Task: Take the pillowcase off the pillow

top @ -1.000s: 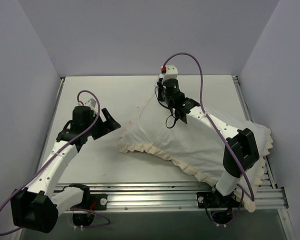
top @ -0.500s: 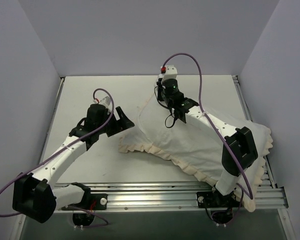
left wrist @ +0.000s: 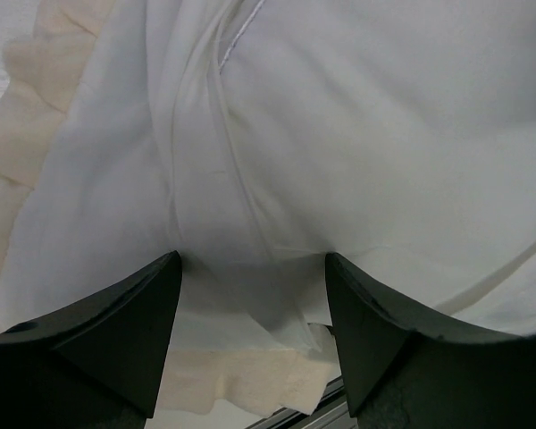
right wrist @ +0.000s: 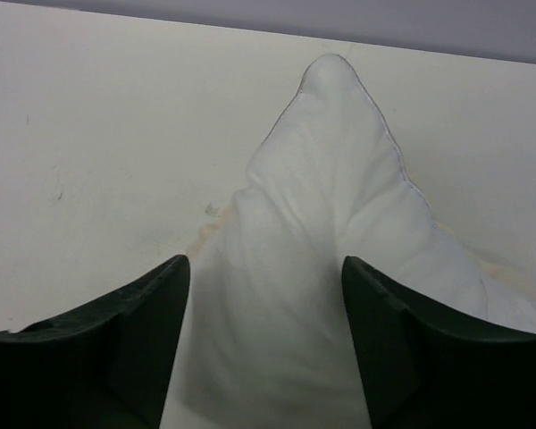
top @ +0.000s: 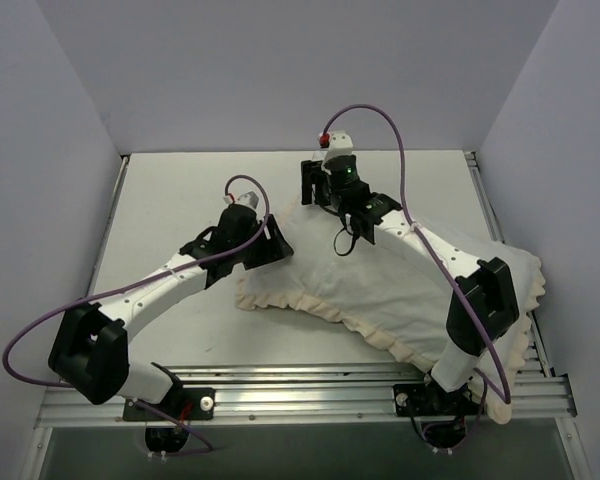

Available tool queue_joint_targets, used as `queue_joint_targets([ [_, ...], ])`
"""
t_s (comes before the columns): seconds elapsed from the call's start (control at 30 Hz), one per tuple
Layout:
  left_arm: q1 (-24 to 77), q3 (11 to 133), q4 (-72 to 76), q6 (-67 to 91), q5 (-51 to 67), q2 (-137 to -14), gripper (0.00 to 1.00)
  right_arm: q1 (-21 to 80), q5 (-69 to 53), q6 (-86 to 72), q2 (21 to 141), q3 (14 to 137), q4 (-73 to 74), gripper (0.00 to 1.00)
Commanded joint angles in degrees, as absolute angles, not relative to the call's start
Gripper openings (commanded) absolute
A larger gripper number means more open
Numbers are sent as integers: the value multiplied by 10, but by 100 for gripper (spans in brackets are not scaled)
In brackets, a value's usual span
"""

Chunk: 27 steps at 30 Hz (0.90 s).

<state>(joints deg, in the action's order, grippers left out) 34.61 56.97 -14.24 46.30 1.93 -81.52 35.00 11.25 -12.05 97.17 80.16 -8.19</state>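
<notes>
Open left tool (left wrist: pixel 253 268) has a pillowcase (left wrist: pixel 357 134) fold dead ahead between its jaws; right tool (right wrist: pixel 264 268), also open, faces the corner.

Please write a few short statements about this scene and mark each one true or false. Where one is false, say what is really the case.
1. The right claw stands open at a pointed corner of the white bundle. True.
2. The left claw hangs far from any fabric. False: white fabric lies between its open fingers.
3. A cream ruffled edge runs along the white bundle's near side. True.
4. The cover lies apart from the cushion. False: only one white bundle with its ruffle lies on the table.
</notes>
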Motion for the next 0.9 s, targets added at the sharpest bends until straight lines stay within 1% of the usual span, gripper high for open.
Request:
queue_joint_targets([
  [0.0, 363, 584, -150, 465, 5, -793, 73, 366, 80, -127, 922, 818, -33, 68],
  [0.07, 373, 574, -159, 463, -18, -781, 74, 376, 62, -127, 910, 817, -11, 75],
  [0.1, 374, 570, -161, 462, -21, -771, 74, 388, 60, -126, 906, 813, -5, 81],
  [0.3, 380, 545, -163, 466, -33, -766, 74, 405, 80, -131, 904, 785, 19, 94],
  [0.4, 385, 543, -158, 468, -32, -775, 74, 408, 71, -118, 918, 776, 26, 97],
  [0.57, 387, 531, -141, 470, -38, -786, 71, 412, 99, -110, 944, 746, 44, 98],
  [0.77, 393, 527, -118, 487, -31, -802, 68, 411, 128, -102, 975, 714, 45, 97],
  [0.83, 397, 532, -119, 487, -34, -797, 69, 411, 129, -100, 984, 703, 41, 82],
  [0.87, 402, 534, -120, 487, -39, -794, 70, 410, 130, -100, 986, 697, 36, 71],
])
